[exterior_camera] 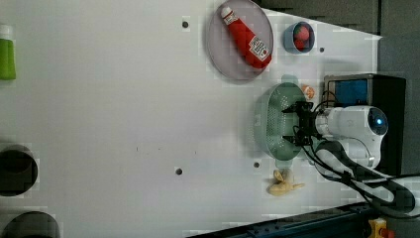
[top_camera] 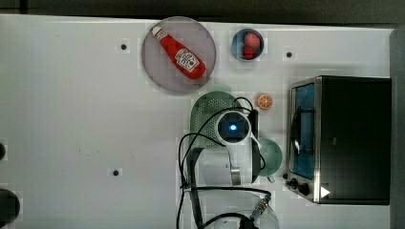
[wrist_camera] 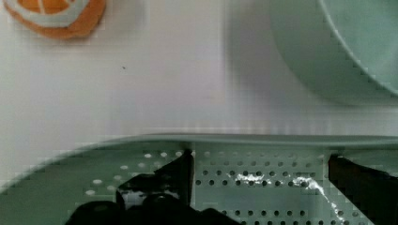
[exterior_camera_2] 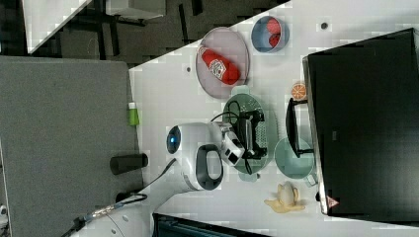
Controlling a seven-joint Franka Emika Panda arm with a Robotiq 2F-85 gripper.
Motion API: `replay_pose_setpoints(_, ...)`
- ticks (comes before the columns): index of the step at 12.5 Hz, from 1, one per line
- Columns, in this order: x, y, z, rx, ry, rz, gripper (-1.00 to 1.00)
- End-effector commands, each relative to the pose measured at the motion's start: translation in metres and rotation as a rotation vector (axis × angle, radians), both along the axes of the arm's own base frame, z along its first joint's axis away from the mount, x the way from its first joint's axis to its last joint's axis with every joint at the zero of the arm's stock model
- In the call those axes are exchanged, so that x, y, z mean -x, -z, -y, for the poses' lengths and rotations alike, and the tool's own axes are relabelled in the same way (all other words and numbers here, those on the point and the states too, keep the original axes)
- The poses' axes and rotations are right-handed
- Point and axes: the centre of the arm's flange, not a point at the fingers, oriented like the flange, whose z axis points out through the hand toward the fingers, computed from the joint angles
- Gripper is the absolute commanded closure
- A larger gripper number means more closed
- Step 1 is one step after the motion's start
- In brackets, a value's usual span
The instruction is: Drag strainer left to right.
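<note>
Looking down through the wrist view, I see the strainer [wrist_camera: 263, 187] as a pale mint-green plastic basin with a wide smooth rim and a floor dotted with small holes. In the left view its oval shape [exterior_camera: 270, 119] is plain, with a small tab handle at each end. It lies on the white surface [top_camera: 71, 119], just below the grey plate [top_camera: 157, 71] in the top view and beside the toaster oven [top_camera: 348, 138].

My pincer [exterior_camera: 292, 125] sits inside the strainer, fingers [wrist_camera: 180, 171] spread wide and reaching down toward the dotted floor near the rim that faces the oven; they are pinching nothing.

Around the strainer: the plate carries a ketchup bottle [top_camera: 181, 53], a blue bowl [top_camera: 247, 44] holds something red, an orange slice [top_camera: 264, 101] lies between strainer and oven, and a mint-green cup [exterior_camera_2: 294, 158] stands just beside the strainer on the oven side. A peeled banana [exterior_camera: 283, 183] lies near the strainer's end in the left view.
</note>
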Motion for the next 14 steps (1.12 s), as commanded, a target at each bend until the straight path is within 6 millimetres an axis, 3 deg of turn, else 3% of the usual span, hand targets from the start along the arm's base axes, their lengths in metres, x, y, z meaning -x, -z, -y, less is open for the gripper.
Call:
replay_pose_setpoints(1,-0.002,-0.013,0.004,-0.003,-0.162,0.011,-1.00)
replay_pose_setpoints(4,-0.013,-0.051,-0.023,-0.006,-0.324,0.058,-1.00)
replay_pose_setpoints(9,-0.027,-0.170,-0.061,0.066,-0.388,0.042,-1.00)
replay_pose_setpoints(12,-0.018,-0.242,-0.066,0.054,-0.443,-0.038,-1.00)
replay_pose_setpoints(14,-0.005,-0.284,-0.066,-0.071,-0.503,-0.062,-1.00)
